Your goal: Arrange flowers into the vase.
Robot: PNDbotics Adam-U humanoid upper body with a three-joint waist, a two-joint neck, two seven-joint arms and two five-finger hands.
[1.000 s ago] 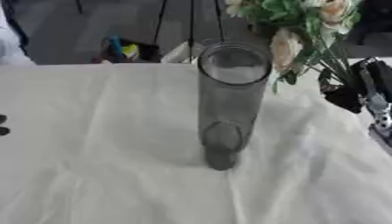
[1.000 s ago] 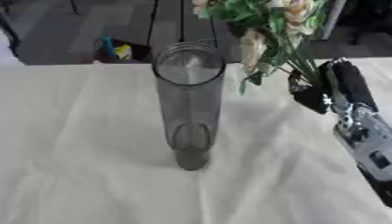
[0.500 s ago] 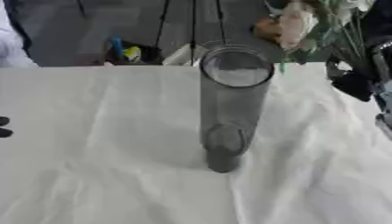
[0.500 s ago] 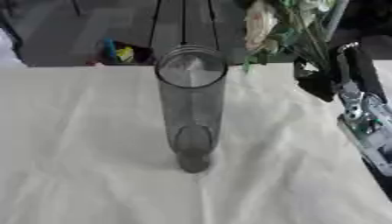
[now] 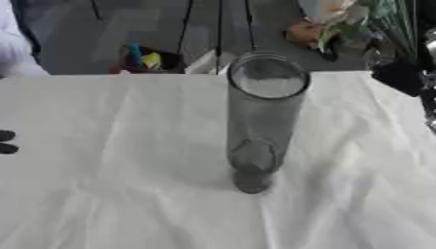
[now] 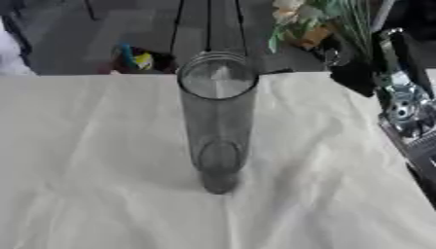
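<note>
A tall grey glass vase (image 5: 260,121) stands upright in the middle of the white-clothed table (image 5: 102,194), and nothing is in it. At the upper right my right hand (image 6: 354,77) is shut on the green stems of a bunch of flowers (image 6: 299,22). Its cream and peach blooms hang above and behind the vase's rim, to the right, partly cut off by the top edge. The bunch is apart from the vase. A small dark part of my left hand (image 5: 5,142) shows at the left edge.
The cloth is creased around the vase. Behind the table's far edge lie a dark floor, thin black stand legs (image 5: 220,24) and some coloured items (image 5: 140,56). A white sleeve (image 5: 17,53) shows at the far left.
My right hand has lifted the flowers up and farther back; the blooms now sit higher, partly out of view. The vase has not moved.
</note>
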